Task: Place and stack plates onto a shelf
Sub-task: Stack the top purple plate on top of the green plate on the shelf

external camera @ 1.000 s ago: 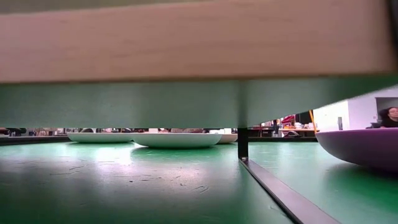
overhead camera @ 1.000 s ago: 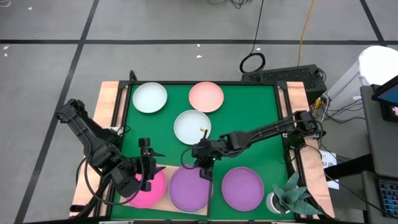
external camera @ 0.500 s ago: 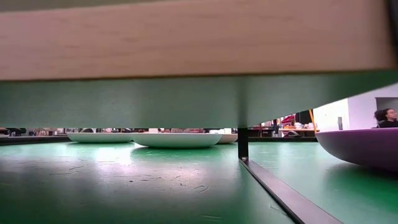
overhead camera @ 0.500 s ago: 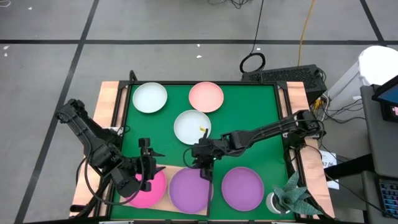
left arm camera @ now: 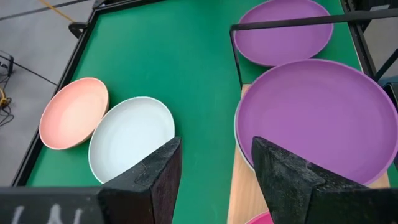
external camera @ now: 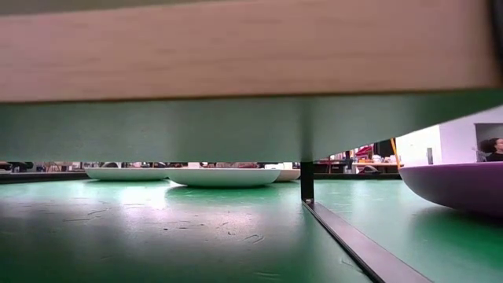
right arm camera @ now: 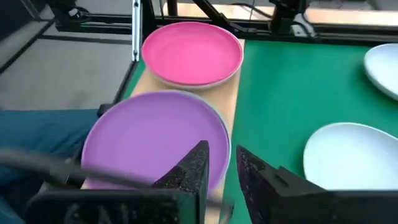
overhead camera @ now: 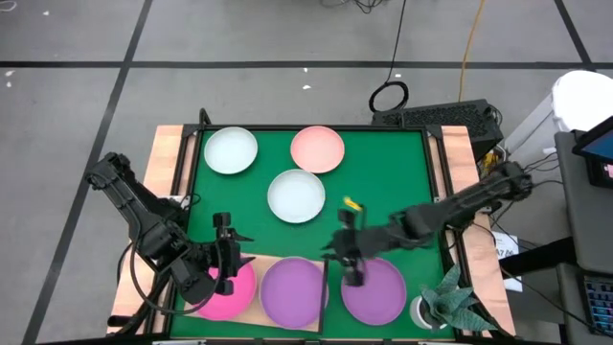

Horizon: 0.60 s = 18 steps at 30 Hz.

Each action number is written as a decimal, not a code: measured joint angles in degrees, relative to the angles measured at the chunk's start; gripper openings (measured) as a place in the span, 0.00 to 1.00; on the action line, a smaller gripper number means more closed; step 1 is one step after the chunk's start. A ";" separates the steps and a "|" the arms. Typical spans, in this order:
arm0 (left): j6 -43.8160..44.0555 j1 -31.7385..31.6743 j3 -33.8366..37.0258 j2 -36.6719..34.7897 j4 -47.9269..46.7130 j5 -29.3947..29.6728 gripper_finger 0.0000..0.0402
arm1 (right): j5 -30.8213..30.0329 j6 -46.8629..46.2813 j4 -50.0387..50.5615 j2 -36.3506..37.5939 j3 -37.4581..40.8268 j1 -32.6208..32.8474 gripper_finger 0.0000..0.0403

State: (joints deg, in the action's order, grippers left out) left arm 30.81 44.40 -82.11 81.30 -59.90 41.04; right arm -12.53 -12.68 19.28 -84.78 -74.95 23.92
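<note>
A magenta plate [overhead camera: 228, 290] and a purple plate [overhead camera: 292, 291] rest side by side on the light-wood shelf [overhead camera: 253, 262], which lies at the near-left of the green mat. A second purple plate [overhead camera: 375, 291] lies on the mat, just right of the shelf's dark upright edge [overhead camera: 326, 287]. Farther off lie a mint plate [overhead camera: 231, 150], a salmon plate [overhead camera: 317, 149] and a white plate [overhead camera: 296, 195]. My left gripper [overhead camera: 224, 257] hangs open over the magenta plate's far rim. My right gripper [overhead camera: 351, 266] is nearly closed, high above the second purple plate's far-left rim.
A potted plant [overhead camera: 452, 305] stands at the near-right corner, close to the right arm. Wooden strips [overhead camera: 458, 153] and a black frame border the mat. The low view looks out under the shelf board [external camera: 236, 47] past its dark post [external camera: 306, 181].
My right gripper has left the far rim of the purple plate on the shelf. It has swung toward the table's right edge and is now over the purple plate on the mat. The plate on the shelf has stayed where it was.
</note>
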 joint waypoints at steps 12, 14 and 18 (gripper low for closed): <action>1.35 -0.74 1.07 0.02 0.24 0.00 0.50 | -3.97 -5.24 -28.03 11.76 30.64 10.01 0.06; 1.44 -1.01 1.11 0.02 0.26 0.02 0.50 | -3.94 -6.22 -31.55 10.42 33.34 9.94 0.03; 1.36 -1.01 1.11 0.02 0.27 0.02 0.50 | -1.86 -6.21 -33.88 6.45 34.53 9.94 0.00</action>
State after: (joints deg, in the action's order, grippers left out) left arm 32.17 43.39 -80.99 81.32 -59.64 41.06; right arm -14.40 -18.89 -14.60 -78.33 -40.42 33.87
